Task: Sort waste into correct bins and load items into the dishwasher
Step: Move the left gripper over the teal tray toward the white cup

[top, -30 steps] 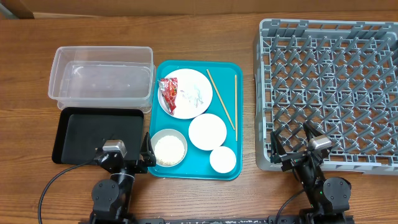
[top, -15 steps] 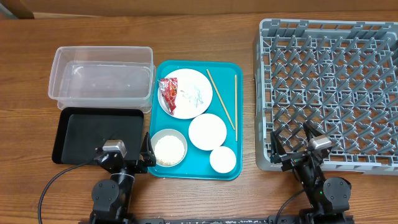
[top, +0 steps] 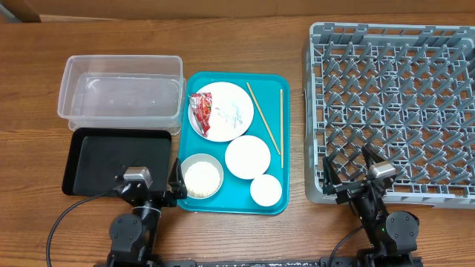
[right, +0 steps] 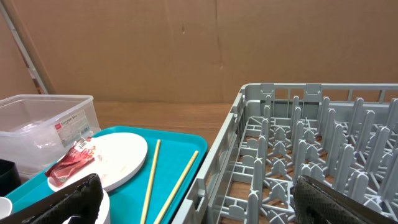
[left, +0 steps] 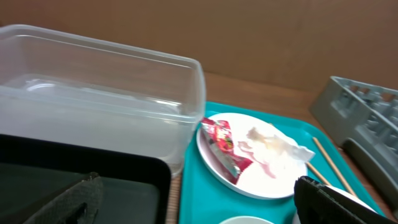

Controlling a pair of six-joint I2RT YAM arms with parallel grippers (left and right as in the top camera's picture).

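2 chopsticks (top: 263,119) on teal tray (top: 267,85), right of large plate (top: 241,96)

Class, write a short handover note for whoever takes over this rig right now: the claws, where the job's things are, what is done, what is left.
Left claw and right claw: both open, holding nothing, at the near table edge.
Red wrapper and tissue lie on the large plate. Rice is in the bowl. Small plate, cup and chopsticks are beside them, all on the teal tray.
Clear tub, black tray and dish rack hold nothing.
Done: nothing.
Left: bin the waste, rack the dishes and chopsticks.
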